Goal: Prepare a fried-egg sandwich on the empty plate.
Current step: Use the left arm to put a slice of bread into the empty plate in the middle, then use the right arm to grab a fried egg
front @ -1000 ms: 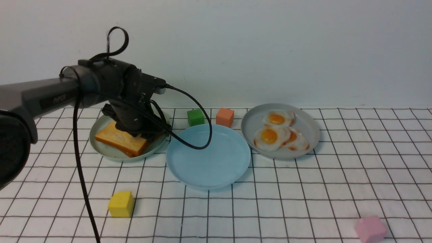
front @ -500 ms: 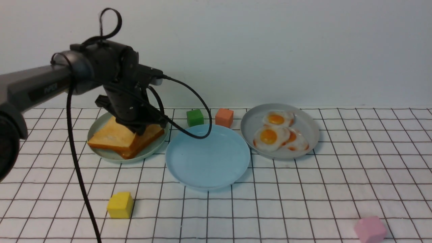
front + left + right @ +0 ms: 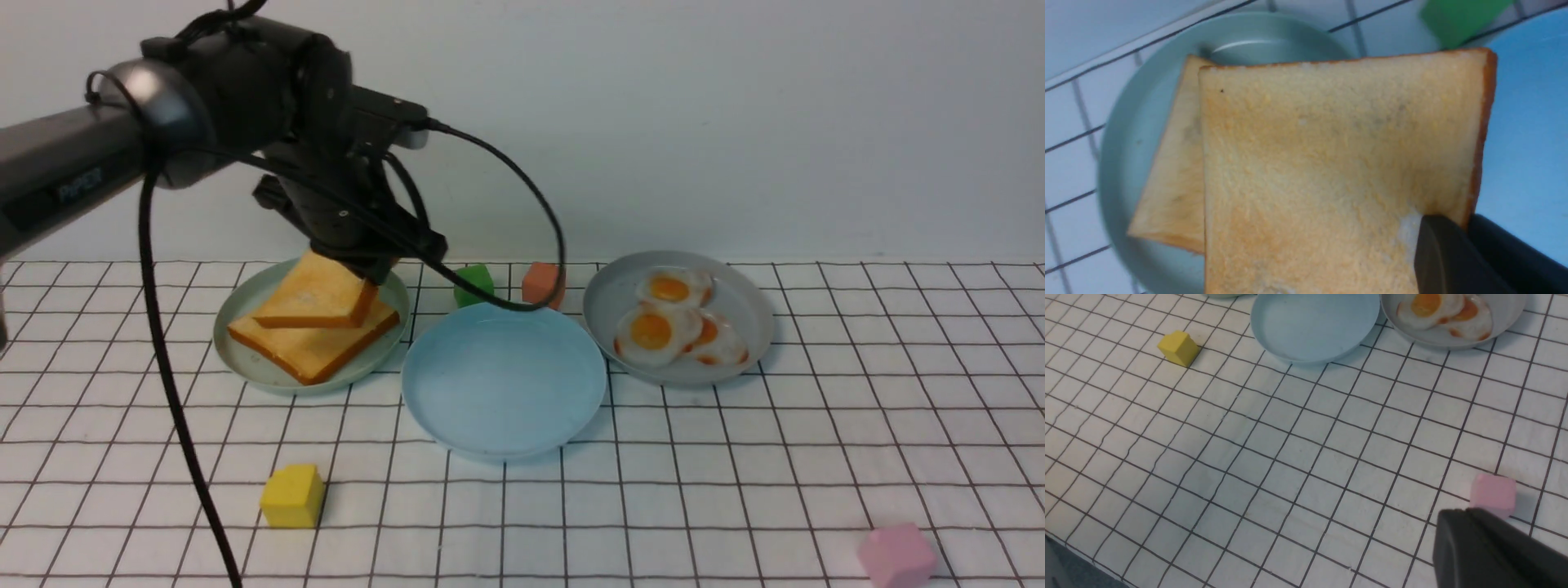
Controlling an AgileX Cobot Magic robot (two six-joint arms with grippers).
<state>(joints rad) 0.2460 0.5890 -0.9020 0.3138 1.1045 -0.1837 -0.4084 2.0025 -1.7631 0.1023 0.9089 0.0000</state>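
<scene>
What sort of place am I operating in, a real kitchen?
Probably a lab test bench, not a kitchen: a white black-gridded cloth lies under everything, a small yellow cube and a pink cube sit loose on it, and the wall behind is plain white.

A plain matte off-white wall point(image 3: 735, 122) fills the front view toward 12 o'clock, softly and evenly lit. It meets the flat worktop point(image 3: 735, 490), covered in white cloth with a thin dark square grid, which spreads toward 6 o'clock. Shadows on it are faint. In the right wrist view, a grey-blue strip point(image 3: 1061, 575) shows past the cloth's edge.
</scene>
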